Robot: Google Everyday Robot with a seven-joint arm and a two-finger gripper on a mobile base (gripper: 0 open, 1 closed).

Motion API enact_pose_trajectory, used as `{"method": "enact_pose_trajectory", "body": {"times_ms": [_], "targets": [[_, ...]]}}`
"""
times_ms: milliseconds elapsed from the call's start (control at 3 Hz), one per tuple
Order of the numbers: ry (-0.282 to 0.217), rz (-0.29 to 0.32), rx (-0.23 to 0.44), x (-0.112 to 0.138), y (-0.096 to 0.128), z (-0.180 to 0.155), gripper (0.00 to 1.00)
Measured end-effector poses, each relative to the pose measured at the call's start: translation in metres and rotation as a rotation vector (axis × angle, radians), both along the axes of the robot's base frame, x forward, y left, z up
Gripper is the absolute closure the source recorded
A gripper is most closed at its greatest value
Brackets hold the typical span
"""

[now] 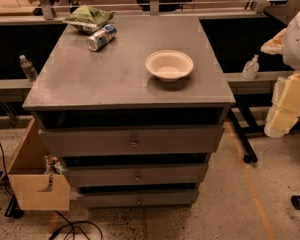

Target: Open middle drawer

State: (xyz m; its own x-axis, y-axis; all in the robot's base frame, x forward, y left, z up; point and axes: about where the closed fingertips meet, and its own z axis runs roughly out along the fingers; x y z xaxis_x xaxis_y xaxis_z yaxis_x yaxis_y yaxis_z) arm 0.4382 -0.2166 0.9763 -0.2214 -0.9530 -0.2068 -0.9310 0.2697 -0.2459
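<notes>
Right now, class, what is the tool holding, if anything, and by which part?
Nothing, as far as shows: the tool hangs at the right edge, apart from the cabinet, and the knob of the middle drawer is untouched.

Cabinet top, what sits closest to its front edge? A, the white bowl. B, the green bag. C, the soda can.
A: the white bowl lies nearest the front edge of the cabinet top, with the can and green bag at the back; the gripper is in view, open, at the right.
</notes>
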Motion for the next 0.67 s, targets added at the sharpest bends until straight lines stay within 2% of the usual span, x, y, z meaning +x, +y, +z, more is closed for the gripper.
{"method": "enact_pose_trajectory", "body": {"times_ms": [333, 667], "targets": [[-0.002, 0.011, 0.006, -0.002, 0.002, -0.004, 0.0], [0.003, 0.052, 0.032, -0.01, 0.011, -0.033, 0.0]]}}
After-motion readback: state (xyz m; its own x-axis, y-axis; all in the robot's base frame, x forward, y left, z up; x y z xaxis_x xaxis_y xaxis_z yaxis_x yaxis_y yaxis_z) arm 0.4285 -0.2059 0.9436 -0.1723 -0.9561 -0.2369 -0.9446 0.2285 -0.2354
